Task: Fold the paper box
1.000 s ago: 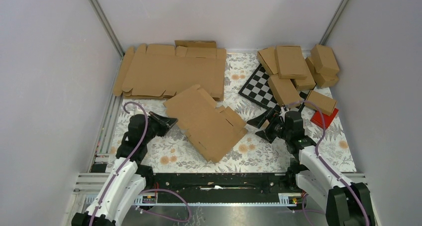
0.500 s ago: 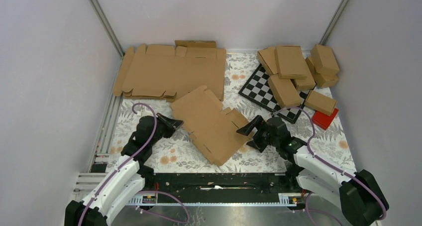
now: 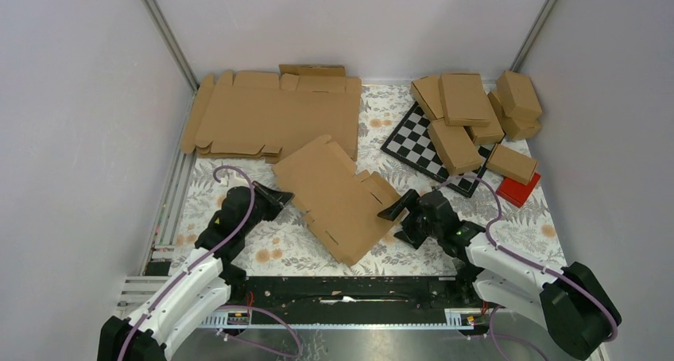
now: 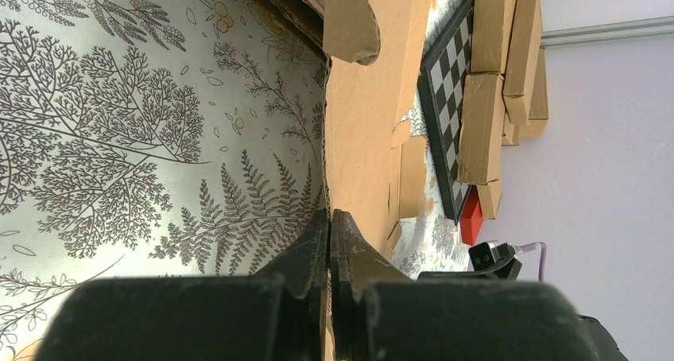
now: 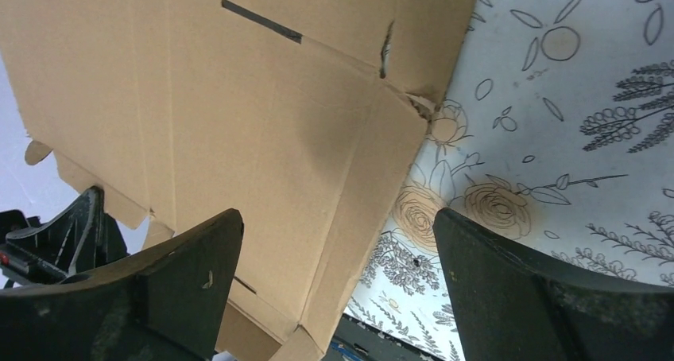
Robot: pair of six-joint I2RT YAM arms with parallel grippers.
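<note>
Top external, left pincer [image 3: 280, 196]: closed on the left edge of the paper box [image 3: 338, 198].
Top external, paper box: a flat brown die-cut blank, spread out on the counter [image 3: 270, 254] between the two pincers.
Top external, right pincer [image 3: 391, 227]: opened wide, with the blank's right edge at its fingers.
Top external, flat blanks [image 3: 270, 114]: stacked well beyond the left pincer, at the far wall.
Top external, chequered board [image 3: 413, 142]: just beyond the right pincer, with folded cartons [image 3: 465, 98] piled on and behind it.
Top external, red block [image 3: 518, 188]: to the right of the right pincer, under one carton.
Left wrist, left pincer [image 4: 328, 218]: the fingers are seen pressed together, with brown card in the slit between them.
Left wrist, paper box [image 4: 362, 130]: its edge runs straight out from the fingertips.
Left wrist, background: the chequered board [image 4: 445, 114], the cartons [image 4: 481, 130] and the red block [image 4: 471, 216] are seen beyond the blank.
Right wrist, right pincer [image 5: 335, 218]: its fingers are spread far apart.
Right wrist, paper box [image 5: 238, 106]: its creased, slotted panel fills the space ahead, and one edge lies between the fingers; contact cannot be told.
Right wrist, left pincer [image 5: 56, 234]: seen past the blank's far edge.
</note>
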